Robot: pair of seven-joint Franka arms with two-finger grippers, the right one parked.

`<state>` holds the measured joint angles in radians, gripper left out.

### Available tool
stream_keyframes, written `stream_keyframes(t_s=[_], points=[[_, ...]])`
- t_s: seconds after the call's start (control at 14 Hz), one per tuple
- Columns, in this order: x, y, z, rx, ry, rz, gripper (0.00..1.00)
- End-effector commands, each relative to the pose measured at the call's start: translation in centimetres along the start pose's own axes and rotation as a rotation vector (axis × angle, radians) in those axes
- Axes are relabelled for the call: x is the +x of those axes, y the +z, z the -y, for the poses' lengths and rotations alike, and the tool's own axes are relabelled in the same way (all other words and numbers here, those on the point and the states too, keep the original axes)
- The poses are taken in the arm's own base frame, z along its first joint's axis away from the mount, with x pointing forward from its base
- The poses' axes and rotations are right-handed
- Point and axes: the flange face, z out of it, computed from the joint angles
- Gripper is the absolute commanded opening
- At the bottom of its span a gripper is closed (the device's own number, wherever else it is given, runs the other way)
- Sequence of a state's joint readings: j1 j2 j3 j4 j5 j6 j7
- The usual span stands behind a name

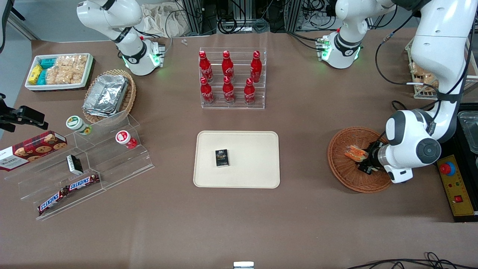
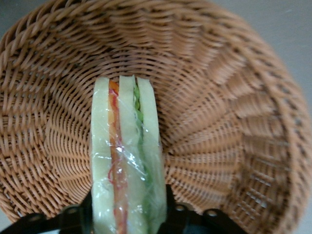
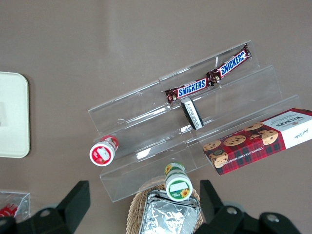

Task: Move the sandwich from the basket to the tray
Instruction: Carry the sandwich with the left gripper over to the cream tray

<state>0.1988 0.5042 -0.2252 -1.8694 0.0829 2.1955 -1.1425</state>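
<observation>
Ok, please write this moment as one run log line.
stage: grasp | pincer: in basket, shut on sandwich | sandwich: not lifted out yet | tray: holds a small dark box

My working arm is glossy white, built of rounded shells with dark grey bands at the joints and a round grey cap on the fat joint nearest the front camera. Black cables loop beside its upper segments. Its base is a white dome ringed in black, glowing green at the collar (small connectors are plugged in there). The small black two-finger gripper (image 1: pixel 361 160) sits at the end of a short black wrist, over the table's working-arm end. From the wrist camera I see black finger bodies (image 2: pixel 192 218) with round screw heads along a dark bar.
</observation>
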Motion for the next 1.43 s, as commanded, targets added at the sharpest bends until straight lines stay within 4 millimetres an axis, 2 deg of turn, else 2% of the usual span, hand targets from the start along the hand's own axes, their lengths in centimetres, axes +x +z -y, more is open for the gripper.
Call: stream_keyframes(t_s=[0.0, 0.14, 0.29, 0.43, 0.5, 0.64, 0.71, 0.86, 1.0, 1.14, 1.21, 1.36], points=[[-1.5, -4.7, -1.9, -0.003, 0.041, -0.013, 0.0], [-2.6, -9.4, -3.4, 0.031, 0.087, 0.016, 0.0], [-6.7, -14.0, -5.2, 0.036, 0.203, 0.044, 0.0], [-12.7, -17.8, -7.2, -0.019, 0.31, 0.058, 0.0], [-16.3, -18.5, -8.3, -0.044, 0.384, 0.07, 0.0], [-22.7, -16.8, -9.9, -0.038, 0.623, 0.101, 0.0], [-25.3, -15.3, -10.6, -0.028, 0.737, 0.107, 0.0], [-30.6, -12.8, -11.9, -0.039, 0.835, 0.116, 0.0], [-34.8, -7.4, -13.9, -0.055, 0.896, 0.127, 0.0], [-35.8, 0.0, -15.8, -0.06, 0.894, 0.13, 0.0], [-36.2, 0.9, -15.9, -0.047, 0.89, 0.099, 0.0], [-35.5, 1.9, -16.1, -0.03, 0.871, 0.079, 0.0]])
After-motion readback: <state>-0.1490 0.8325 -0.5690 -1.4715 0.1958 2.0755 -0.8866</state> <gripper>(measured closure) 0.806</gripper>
